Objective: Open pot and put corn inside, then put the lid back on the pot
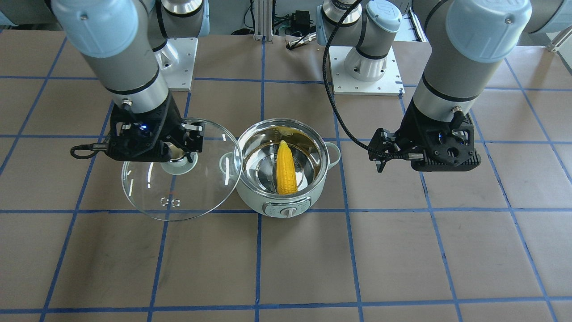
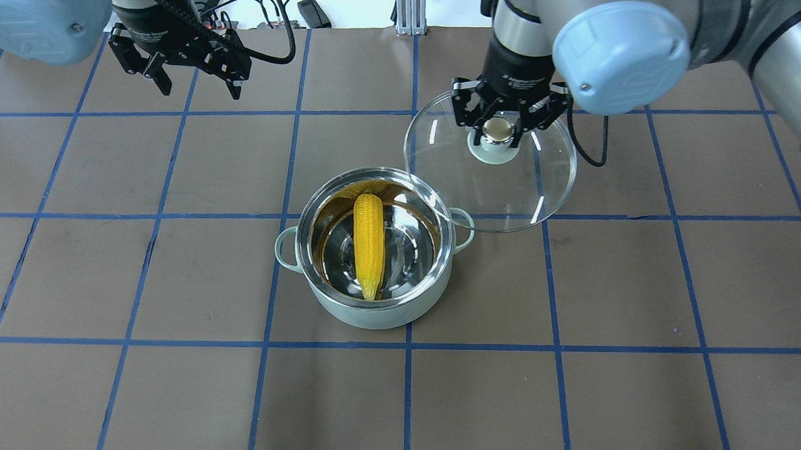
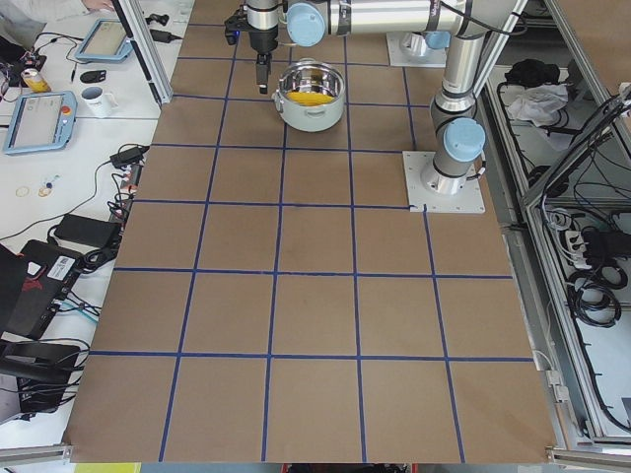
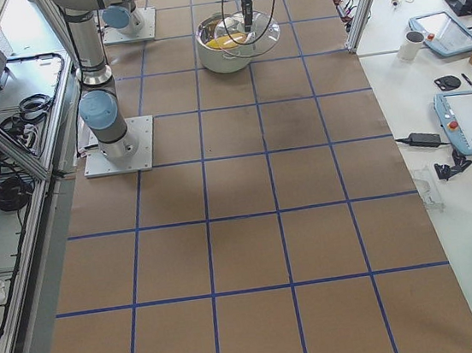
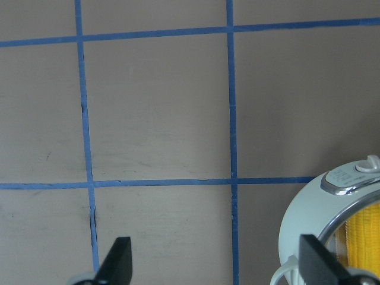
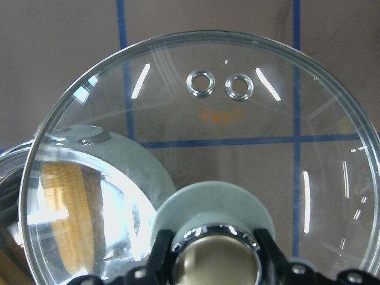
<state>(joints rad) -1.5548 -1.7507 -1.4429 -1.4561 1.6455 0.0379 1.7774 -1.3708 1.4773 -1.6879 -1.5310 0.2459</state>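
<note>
The mint-green pot [image 2: 369, 316] stands open mid-table, control knob towards the far side [image 1: 286, 210]. The yellow corn [image 2: 368, 244] lies inside it on the steel bottom, also in the front view [image 1: 286, 167]. My right gripper [image 2: 499, 129] is shut on the knob of the glass lid [image 2: 510, 186], holding it beside the pot, with its edge overlapping the pot's rim and handle. In the right wrist view the lid [image 6: 237, 136] fills the frame, corn [image 6: 65, 208] showing through it. My left gripper [image 2: 177, 73] is open and empty, off to the pot's left, with the pot [image 5: 309, 219] at its lower right.
The table is brown paper with a blue tape grid [image 2: 279, 213]. Both arm bases [image 1: 362, 67] stand at the robot's edge. Cables and a power strip [image 2: 302, 8] lie beyond the far edge. A bench with tablets and a mug stands along the table's far side.
</note>
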